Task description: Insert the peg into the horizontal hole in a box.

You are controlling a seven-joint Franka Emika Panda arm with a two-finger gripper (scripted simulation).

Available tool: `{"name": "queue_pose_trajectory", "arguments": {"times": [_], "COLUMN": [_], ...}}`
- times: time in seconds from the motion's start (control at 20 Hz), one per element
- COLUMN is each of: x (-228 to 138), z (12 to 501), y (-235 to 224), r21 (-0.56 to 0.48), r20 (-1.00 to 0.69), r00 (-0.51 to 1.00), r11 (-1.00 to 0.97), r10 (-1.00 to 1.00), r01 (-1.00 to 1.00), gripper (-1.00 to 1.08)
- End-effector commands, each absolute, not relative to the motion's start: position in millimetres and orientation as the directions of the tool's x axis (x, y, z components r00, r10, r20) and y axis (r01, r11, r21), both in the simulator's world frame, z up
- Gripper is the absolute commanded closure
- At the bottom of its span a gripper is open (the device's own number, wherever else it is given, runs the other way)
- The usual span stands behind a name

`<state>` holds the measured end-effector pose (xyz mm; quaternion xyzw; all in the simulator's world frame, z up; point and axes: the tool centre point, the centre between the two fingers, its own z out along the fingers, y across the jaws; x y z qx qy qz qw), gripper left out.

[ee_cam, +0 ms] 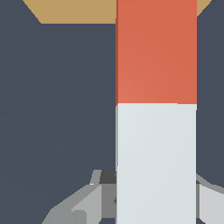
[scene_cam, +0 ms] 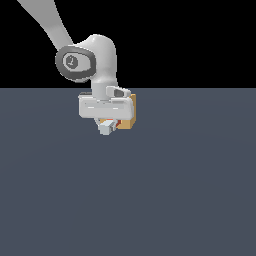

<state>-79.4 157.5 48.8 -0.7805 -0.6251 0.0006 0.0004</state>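
Exterior view shows a white robot arm reaching down from the upper part of the exterior view's left over a flat, dark slate-blue floor (scene_cam: 150,200) that meets a black background. The arm's hand hangs low, and its gripper (scene_cam: 107,125) points down toward the floor. Between its fingers sits the peg (scene_cam: 105,128), a square bar seen nearly end-on: its pale grey end faces the camera, and a sliver of its orange-red part shows just behind. The fingers appear clamped on the peg from either side. Directly behind the hand, partly hidden by it, stands the box (scene_cam: 128,119), a small tan cube resting on the floor. Only its side toward the exterior view's right and a lower corner are visible. The hole in the box cannot be seen from this angle, so whether the peg's far end has reached it cannot be told here.

Wrist view looks along the peg (ee_cam: 155,109), which fills much of the picture as a broad bar. The half nearer the camera is pale grey and the farther half is orange-red. The orange-red end runs up to the tan box (ee_cam: 74,11), which appears as a band at the far edge, and the peg overlaps it. The grey gripper fingers (ee_cam: 83,203) flank the pale end of the peg on both sides, close against it. The hole itself is hidden behind the peg.
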Motion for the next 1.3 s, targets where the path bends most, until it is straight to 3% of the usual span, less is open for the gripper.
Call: {"name": "queue_pose_trajectory", "arguments": {"times": [0.0, 0.3, 0.9, 1.25], "x": [-78.4, -77.9, -63.7, -60.0], "z": [50.1, 49.1, 49.8, 50.1], "y": [157.8, 163.8, 230.6, 243.5], "r21": [0.001, -0.001, 0.000, 0.001], "r20": [0.001, 0.000, 0.001, 0.001], "r00": [0.217, 0.218, 0.218, 0.218], "r11": [-0.217, -0.218, -0.218, -0.218], "r10": [0.976, 0.976, 0.976, 0.976], "r01": [0.976, 0.976, 0.976, 0.976], "gripper": [1.08, 1.08, 1.08, 1.08]}}
